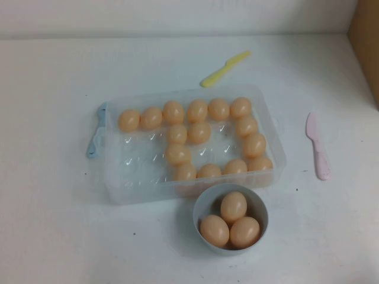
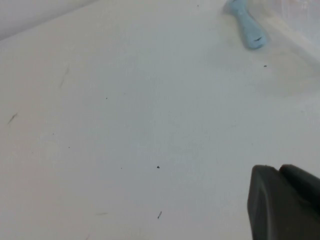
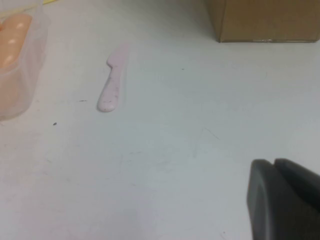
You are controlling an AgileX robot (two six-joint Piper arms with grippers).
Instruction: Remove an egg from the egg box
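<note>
The clear plastic egg box [image 1: 118, 177] lies in the middle of the table and holds several peach-orange eggs [image 1: 177, 154]. Its corner with eggs inside shows in the right wrist view [image 3: 20, 85]. Neither arm shows in the high view. My left gripper [image 2: 277, 172] is shut and empty over bare table, off to the box's left side. My right gripper [image 3: 274, 166] is shut and empty over bare table, off to the box's right side.
A small grey-blue bowl [image 1: 204, 204] with three eggs stands in front of the box. A yellow knife [image 1: 224, 68] lies behind it, a pink knife [image 1: 317, 145] [image 3: 112, 85] to its right, a blue utensil [image 1: 96, 136] [image 2: 246, 25] at its left. A cardboard box [image 3: 265, 20] stands at the right.
</note>
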